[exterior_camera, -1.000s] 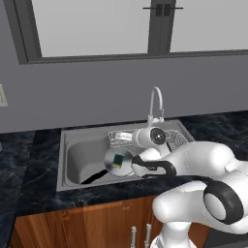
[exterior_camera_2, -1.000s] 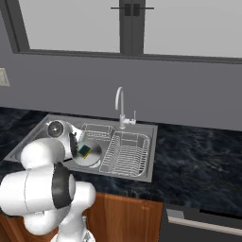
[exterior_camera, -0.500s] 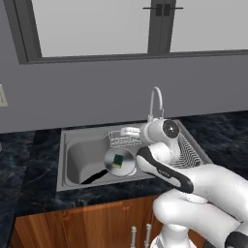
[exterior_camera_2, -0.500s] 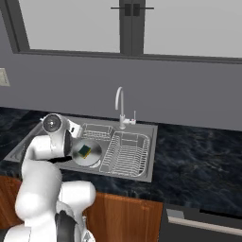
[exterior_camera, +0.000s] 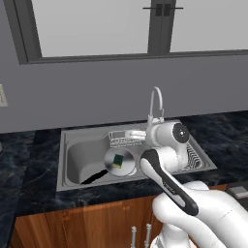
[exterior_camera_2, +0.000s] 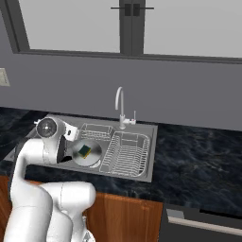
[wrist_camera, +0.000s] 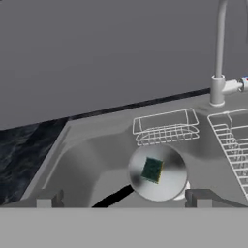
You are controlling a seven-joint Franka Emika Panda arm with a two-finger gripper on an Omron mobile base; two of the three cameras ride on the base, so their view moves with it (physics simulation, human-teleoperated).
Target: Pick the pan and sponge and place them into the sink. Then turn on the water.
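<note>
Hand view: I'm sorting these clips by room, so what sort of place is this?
A kitchen, rendered rather than real. A steel sink is set into a dark marbled counter, with a gooseneck faucet behind it, and in the basin lies a pan with a sponge on it.

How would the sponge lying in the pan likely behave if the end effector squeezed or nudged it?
The sponge looks small and foam-like, so probably light and squashy. Lying flat on the smooth metal pan, it would likely slide rather than roll or tip.
</note>
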